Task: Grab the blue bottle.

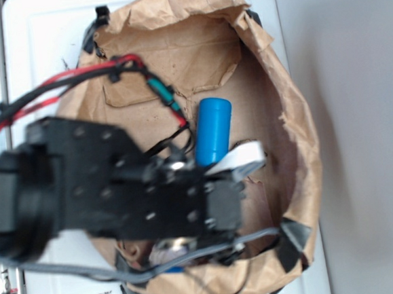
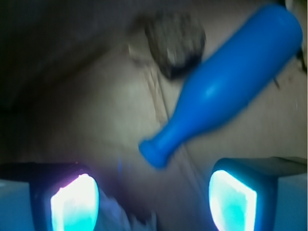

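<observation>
Currently the smooth bright-blue plastic bottle (image 2: 226,82) is seen lying ahead of the wide-open, empty gripper (image 2: 154,199), its long axis slanted, neck nearest.

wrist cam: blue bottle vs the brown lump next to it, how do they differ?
Colour: the blue bottle is bright blue; the brown lump is dull brown. Surface: the bottle is smooth and glossy, the lump rough. Shape and size: the bottle is long, tapering to a narrow flared neck; the lump is short and rounded. Both lie on the brown paper, close together.
</observation>
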{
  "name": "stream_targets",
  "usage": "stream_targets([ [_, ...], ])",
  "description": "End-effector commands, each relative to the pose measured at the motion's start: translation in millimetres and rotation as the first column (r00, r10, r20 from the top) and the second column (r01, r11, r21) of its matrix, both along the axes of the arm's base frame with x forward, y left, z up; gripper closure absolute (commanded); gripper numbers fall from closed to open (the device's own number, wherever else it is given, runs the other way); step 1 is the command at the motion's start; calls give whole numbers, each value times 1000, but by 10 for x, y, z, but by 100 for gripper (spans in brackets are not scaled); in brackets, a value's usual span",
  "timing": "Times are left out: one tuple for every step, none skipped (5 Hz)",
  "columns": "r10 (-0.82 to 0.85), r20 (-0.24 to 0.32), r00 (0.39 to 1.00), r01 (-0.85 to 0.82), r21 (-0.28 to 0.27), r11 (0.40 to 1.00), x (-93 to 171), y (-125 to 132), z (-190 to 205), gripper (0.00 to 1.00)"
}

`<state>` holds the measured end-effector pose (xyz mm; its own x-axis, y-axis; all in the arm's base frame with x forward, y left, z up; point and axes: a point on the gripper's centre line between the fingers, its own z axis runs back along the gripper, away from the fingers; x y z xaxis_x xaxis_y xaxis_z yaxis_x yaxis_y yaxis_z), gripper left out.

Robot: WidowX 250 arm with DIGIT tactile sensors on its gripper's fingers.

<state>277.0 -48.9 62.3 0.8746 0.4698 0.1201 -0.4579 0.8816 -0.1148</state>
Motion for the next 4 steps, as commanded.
stream_targets([
  [71, 52, 996, -72, 8, 997, 118, 386, 136, 0],
  [98, 20, 995, -99, 29, 995, 53, 477, 78, 0],
  [123, -14, 992, -122, 58, 991, -11, 537, -16, 0],
  [127, -41, 991, -123, 90, 988, -39, 558, -165, 0],
])
